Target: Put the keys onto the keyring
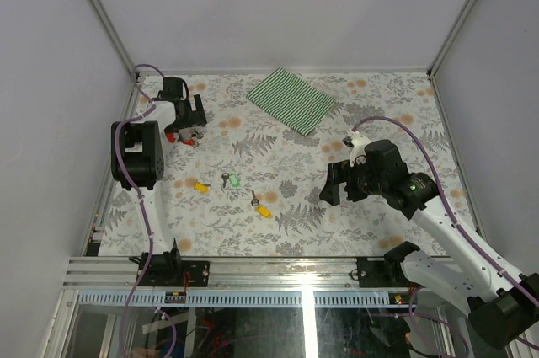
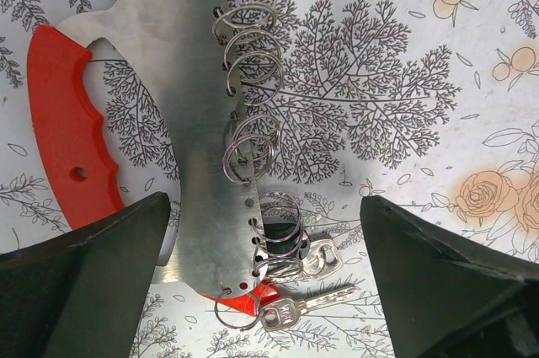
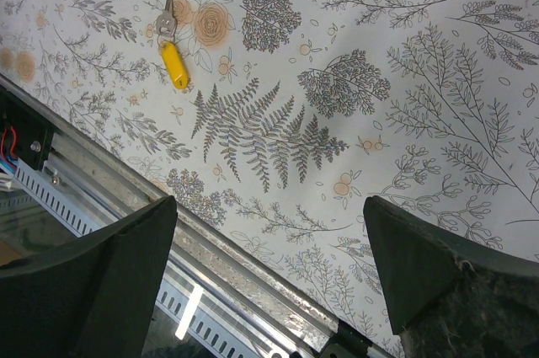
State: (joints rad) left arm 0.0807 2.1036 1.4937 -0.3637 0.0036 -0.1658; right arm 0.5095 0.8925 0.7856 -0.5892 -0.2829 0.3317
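My left fingers (image 2: 84, 282) and right fingers (image 3: 80, 282) are apart and empty. I'd clamp the keyring (image 2: 195, 164) squarely by its red handle (image 2: 63, 122), clear of the rings (image 2: 248, 55).

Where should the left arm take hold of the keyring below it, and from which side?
Probably the red handle, from straight above, jaws closing across its narrow width. The keyring lies flat on the table, so a side approach finds no edge; the handle looks thicker than the steel plate and is clear of the rings along the opposite edge.
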